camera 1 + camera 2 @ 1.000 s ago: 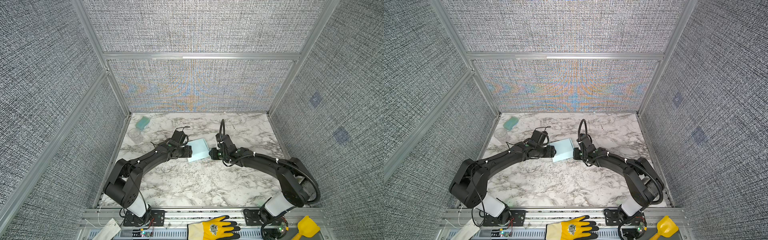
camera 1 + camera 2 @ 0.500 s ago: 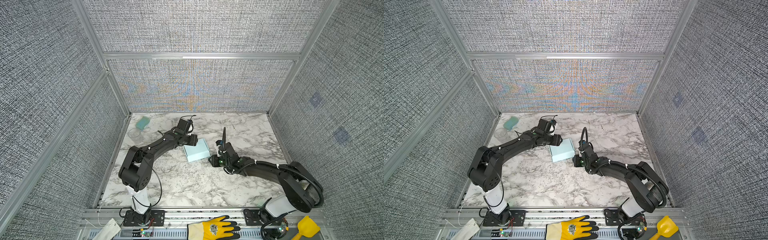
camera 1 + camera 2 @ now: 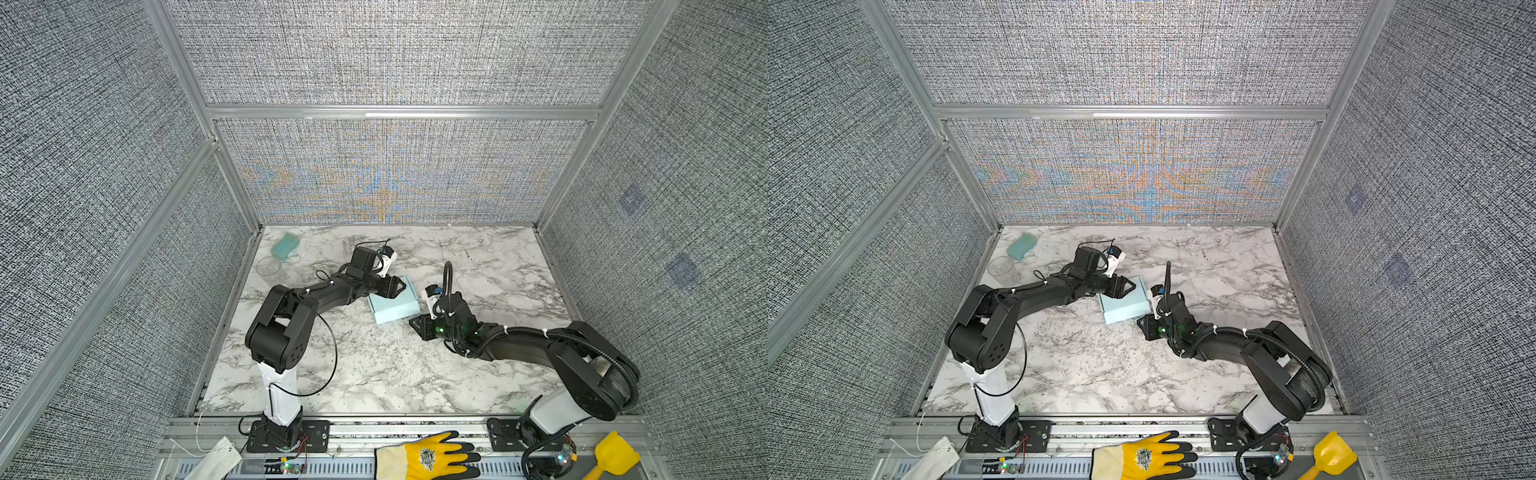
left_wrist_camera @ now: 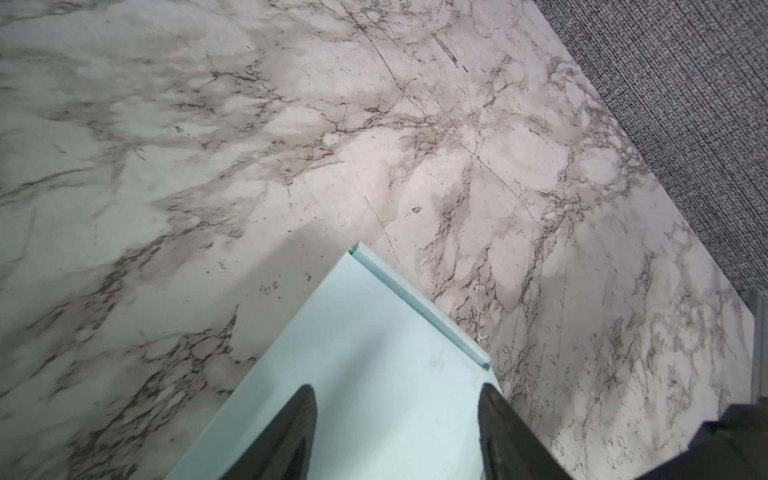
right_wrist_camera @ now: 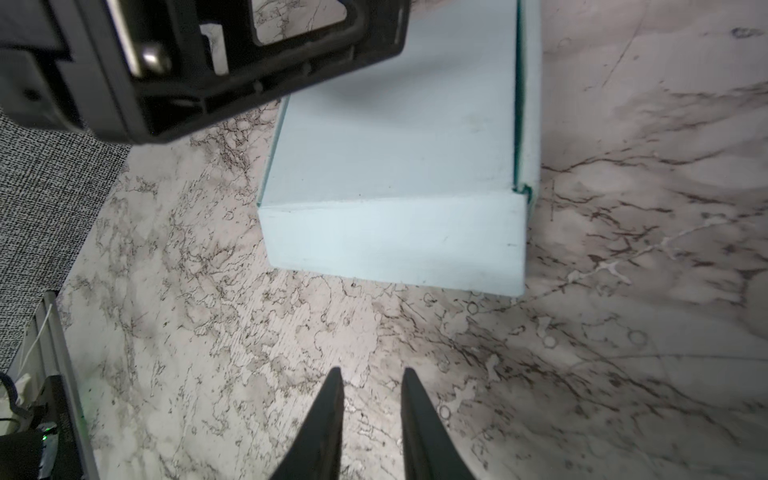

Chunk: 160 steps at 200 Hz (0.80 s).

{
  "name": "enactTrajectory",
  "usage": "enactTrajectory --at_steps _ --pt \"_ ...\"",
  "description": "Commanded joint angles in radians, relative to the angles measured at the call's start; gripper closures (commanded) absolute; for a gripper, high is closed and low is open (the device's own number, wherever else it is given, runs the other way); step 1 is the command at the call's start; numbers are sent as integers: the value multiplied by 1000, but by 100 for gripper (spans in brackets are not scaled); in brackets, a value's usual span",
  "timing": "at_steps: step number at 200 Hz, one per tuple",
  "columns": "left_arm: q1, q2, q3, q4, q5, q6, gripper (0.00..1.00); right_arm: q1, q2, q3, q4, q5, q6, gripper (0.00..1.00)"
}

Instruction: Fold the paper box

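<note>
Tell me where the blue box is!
In both top views the paper box sits centrally, beneath the left end effector, with the right end effector beside it.

The bench (image 3: 374,374) is a white slab with grey marble veining, scuffed with fine dark scratches. A pale blue box (image 3: 395,307) lies flat on it near the middle, a little toward the back, with a thin flap edge along one long side. A teal block (image 3: 285,245) sits in the far left corner, with a clear cup (image 3: 269,267) just beside it.
</note>
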Motion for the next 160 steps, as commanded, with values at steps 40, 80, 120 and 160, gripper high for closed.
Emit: enactTrajectory --at_steps 40,80,120,160 --pt "2 33 -96 308 35 95 36 4 36 -44 160 -39 -48 73" --pt "0 70 -81 302 30 97 36 -1 71 -27 195 -40 -37 73" --pt "0 82 -89 289 29 83 37 -33 92 10 160 -33 -24 75" --pt "0 84 -92 267 29 81 38 -70 128 35 140 -34 -16 75"
